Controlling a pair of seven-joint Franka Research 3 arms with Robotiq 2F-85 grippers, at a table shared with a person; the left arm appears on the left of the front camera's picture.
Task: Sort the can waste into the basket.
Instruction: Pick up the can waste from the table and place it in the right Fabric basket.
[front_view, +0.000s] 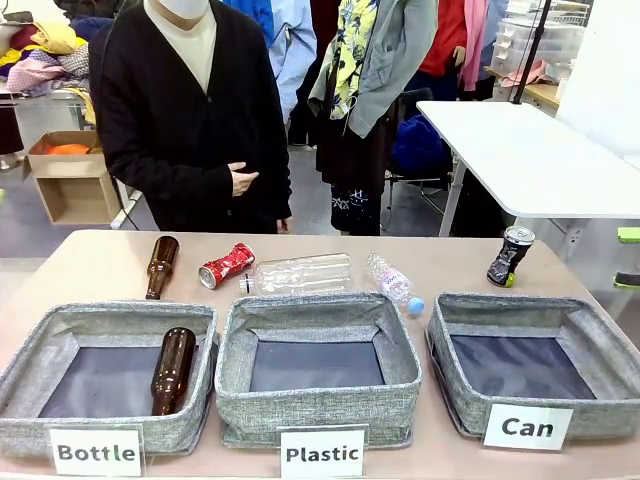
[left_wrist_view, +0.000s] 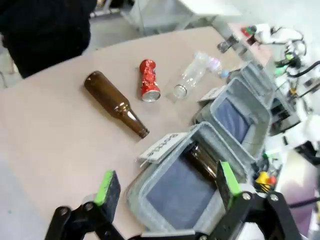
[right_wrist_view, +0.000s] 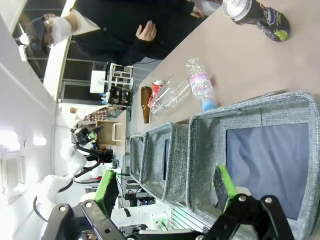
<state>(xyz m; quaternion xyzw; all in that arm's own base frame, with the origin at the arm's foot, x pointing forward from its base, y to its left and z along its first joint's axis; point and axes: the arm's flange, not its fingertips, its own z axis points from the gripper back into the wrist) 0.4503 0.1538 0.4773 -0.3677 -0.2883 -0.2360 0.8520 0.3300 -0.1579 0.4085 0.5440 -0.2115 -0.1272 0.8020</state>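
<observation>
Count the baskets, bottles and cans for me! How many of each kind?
Baskets: 3, the Bottle basket, the Plastic basket, the Can basket
Brown glass bottles: 2, first brown bottle on the table, second brown bottle in the Bottle basket
Clear plastic bottles: 2, big clear bottle, small clear bottle
Cans: 2, the red can, the black can
Total: 9

Tall can behind the basket

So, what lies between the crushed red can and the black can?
In the front view, two clear plastic bottles lying down: a large bottle and a small blue-capped bottle.
</observation>
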